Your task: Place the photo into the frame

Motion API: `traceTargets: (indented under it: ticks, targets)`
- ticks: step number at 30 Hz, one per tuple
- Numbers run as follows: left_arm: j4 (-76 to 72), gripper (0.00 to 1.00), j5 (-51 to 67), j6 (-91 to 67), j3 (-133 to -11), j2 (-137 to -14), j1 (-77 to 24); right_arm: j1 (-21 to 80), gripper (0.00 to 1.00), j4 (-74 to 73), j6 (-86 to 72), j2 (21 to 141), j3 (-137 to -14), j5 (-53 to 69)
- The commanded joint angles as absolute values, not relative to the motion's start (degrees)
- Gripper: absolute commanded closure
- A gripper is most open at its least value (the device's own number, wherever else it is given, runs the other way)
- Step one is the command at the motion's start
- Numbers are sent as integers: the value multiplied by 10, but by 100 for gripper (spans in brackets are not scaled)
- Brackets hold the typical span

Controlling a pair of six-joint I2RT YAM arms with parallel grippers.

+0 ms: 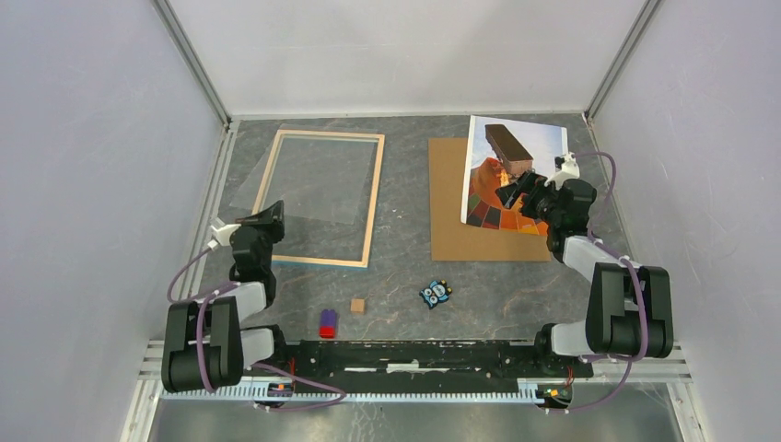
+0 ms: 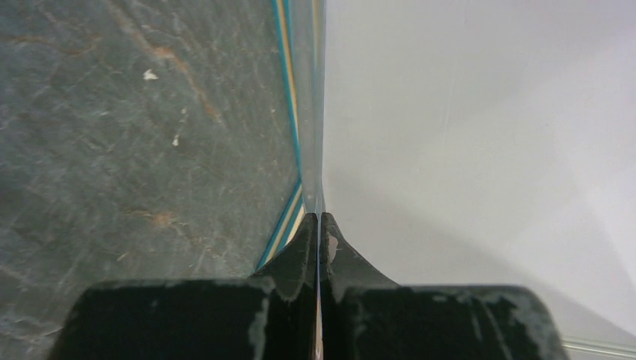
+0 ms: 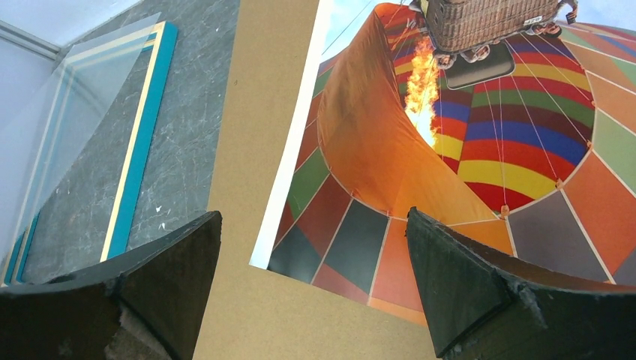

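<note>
The frame (image 1: pixel 374 198) lies flat at the back left, wood-coloured rim up; its blue edge shows in the right wrist view (image 3: pixel 146 135) and the left wrist view (image 2: pixel 283 225). My left gripper (image 1: pixel 267 218) (image 2: pixel 320 219) is shut on the near edge of a clear sheet (image 1: pixel 295 175) (image 2: pixel 311 112), which is tilted up over the frame's left side. The photo (image 1: pixel 488 175) (image 3: pixel 450 150), a colourful hot-air balloon, lies picture-up on the brown backing board (image 1: pixel 447 212) (image 3: pixel 247 112). My right gripper (image 1: pixel 516 193) (image 3: pixel 313 214) hovers open over the photo's near left corner, holding nothing.
A small owl figure (image 1: pixel 436 293), a little brown cube (image 1: pixel 357 305) and a red and purple block (image 1: pixel 327 322) lie near the front between the arms. Grey walls close in the table on the left, right and back.
</note>
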State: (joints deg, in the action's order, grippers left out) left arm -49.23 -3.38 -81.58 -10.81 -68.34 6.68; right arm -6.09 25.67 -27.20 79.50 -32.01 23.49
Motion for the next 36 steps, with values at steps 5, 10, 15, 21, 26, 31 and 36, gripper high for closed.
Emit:
traceTargets:
  ticks: [5,10,15,21,26,31,36]
  targets:
    - [-604,98,-22,-841,-71,-709,69,-59,2,287,-277,800,-323,245]
    - [-584,98,-32,-844,-46,-683,69,-59,2,293,-281,801,-322,247]
    - [-571,98,-35,-847,-33,-666,69,-59,2,305,-289,805,-317,253]
    - [-566,98,-46,-853,-16,-652,69,-59,2,317,-296,818,-316,263]
    - [-571,98,-50,-856,-10,-659,69,-58,2,322,-297,817,-314,262]
    - [-590,98,-53,-868,0,-672,69,-57,2,327,-300,823,-314,263]
    - [-587,98,-63,-877,14,-661,69,-55,2,328,-300,824,-314,264]
